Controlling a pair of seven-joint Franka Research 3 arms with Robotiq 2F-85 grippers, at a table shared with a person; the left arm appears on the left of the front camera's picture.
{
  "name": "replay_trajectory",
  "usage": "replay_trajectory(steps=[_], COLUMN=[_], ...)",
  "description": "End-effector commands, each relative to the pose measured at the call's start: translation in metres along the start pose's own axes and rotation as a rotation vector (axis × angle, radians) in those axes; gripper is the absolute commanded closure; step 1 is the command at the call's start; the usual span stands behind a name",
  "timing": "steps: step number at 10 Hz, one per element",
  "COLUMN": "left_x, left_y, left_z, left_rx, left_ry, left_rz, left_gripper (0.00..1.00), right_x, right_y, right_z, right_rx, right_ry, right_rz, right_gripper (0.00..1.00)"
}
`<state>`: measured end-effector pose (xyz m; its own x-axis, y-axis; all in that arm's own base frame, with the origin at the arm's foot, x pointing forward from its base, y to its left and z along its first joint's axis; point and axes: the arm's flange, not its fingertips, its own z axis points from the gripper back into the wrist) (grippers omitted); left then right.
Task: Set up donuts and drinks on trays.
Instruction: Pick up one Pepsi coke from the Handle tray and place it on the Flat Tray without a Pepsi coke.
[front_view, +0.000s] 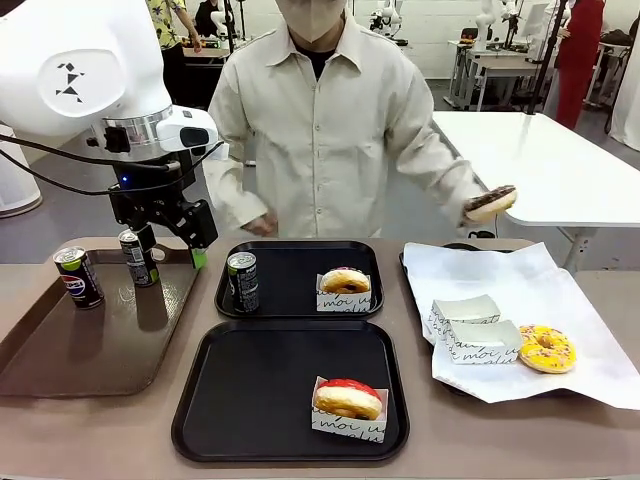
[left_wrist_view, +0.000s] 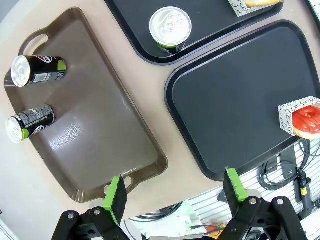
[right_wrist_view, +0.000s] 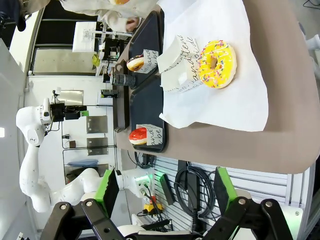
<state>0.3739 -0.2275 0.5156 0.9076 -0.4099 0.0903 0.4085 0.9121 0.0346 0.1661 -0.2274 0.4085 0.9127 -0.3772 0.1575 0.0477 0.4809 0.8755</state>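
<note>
The person's hand (front_view: 262, 224) is blurred, and the left wrist view's edge cuts off the red-iced donut (left_wrist_view: 306, 121).

A long brown tray (front_view: 100, 345) with handle cutouts lies at nine o'clock on the tan table (front_view: 600, 440). At three o'clock, crumpled white paper (front_view: 560, 280) covers a dark tray (front_view: 456, 246). A white table (front_view: 560, 170) stands at one o'clock.

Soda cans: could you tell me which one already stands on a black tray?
The can on the far black tray; the other two stand on the brown tray.
</note>
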Motion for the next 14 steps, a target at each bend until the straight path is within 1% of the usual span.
replay_trajectory(steps=[1,4,5,6,7,8,9,10,11,12,13,14], left_x=[0.003,0.000,0.006,0.012,0.019,0.014,0.016,0.019,0.004,0.008,0.006,-0.004], left_y=[0.002,0.000,0.030,0.063,0.095,0.138,0.172,0.199,0.217,0.235,0.242,0.237], left_z=[0.000,0.000,0.002,0.006,0.010,0.009,0.007,0.005,0.003,0.005,0.001,0.000], left_rx=[0.012,0.000,0.007,-0.003,0.062,0.144,0.146,0.151,0.182,0.188,0.169,0.109], left_ry=[-0.008,0.000,-0.029,-0.058,-0.091,-0.117,-0.097,-0.084,-0.088,-0.076,-0.079,-0.104], left_rz=[0.002,0.000,0.019,0.075,0.112,0.199,0.251,0.292,0.334,0.361,0.380,0.401], left_gripper=[0.00,0.00,0.00,0.00,0.00,0.00,0.00,0.00,0.00,0.00,0.00,0.00], right_x=[0.002,0.002,0.002,0.002,0.002,0.002,0.002,0.002,0.002,0.002,0.002,0.002], right_y=[0.000,0.000,0.000,0.000,0.000,0.000,0.000,0.000,0.000,0.000,0.000,0.000], right_z=[-0.002,-0.002,-0.002,-0.002,-0.002,-0.002,-0.002,-0.002,-0.002,-0.002,-0.002,-0.002], right_rx=[0.018,0.018,0.018,0.018,0.018,0.018,0.018,0.018,0.018,0.018,0.018,0.018], right_ry=[-0.003,-0.003,-0.003,-0.003,-0.003,-0.003,-0.003,-0.003,-0.003,-0.003,-0.003,-0.003], right_rz=[0.019,0.019,0.019,0.019,0.019,0.019,0.019,0.019,0.019,0.019,0.019,0.019], right_gripper=[0.00,0.00,0.00,0.00,0.00,0.00,0.00,0.00,0.00,0.00,0.00,0.00])
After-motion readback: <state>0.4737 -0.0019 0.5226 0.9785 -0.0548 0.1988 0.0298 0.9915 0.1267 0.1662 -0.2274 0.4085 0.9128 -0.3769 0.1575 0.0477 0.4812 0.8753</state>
